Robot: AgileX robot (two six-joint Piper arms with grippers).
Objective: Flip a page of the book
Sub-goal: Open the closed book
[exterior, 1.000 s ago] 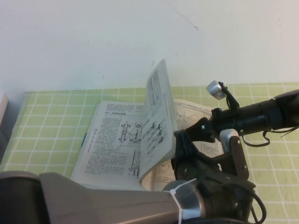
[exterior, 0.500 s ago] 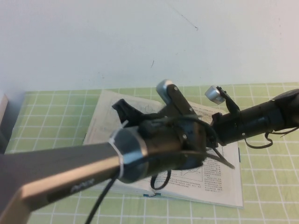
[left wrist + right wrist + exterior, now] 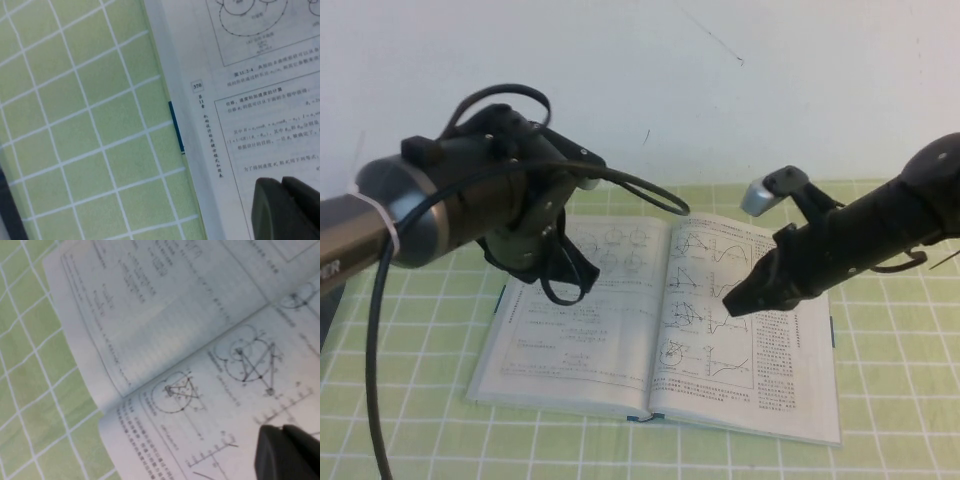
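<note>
The book (image 3: 760,400) lies open and flat on the green checked cloth. The page (image 3: 605,300), its circular diagrams facing up, rests flat as the left-hand leaf, and its text shows on the right of the left wrist view (image 3: 260,115). My left gripper (image 3: 560,285) hovers over that leaf near the book's outer left edge, shut (image 3: 283,184) with nothing in it. My right gripper (image 3: 733,303) is over the right-hand leaf of graphs, shut and empty (image 3: 282,432). In the right wrist view the spine runs between the page (image 3: 150,305) and the graph leaf.
The green checked cloth (image 3: 410,400) covers the table around the book. A blue strip (image 3: 176,127) shows at the book's left edge. A white wall (image 3: 770,90) stands behind. The left arm's cable (image 3: 380,330) hangs at the near left.
The page stood upright a second ago and now lies flat on the left. The left arm swept across the book to the left; the right gripper stays over the right-hand leaf.
</note>
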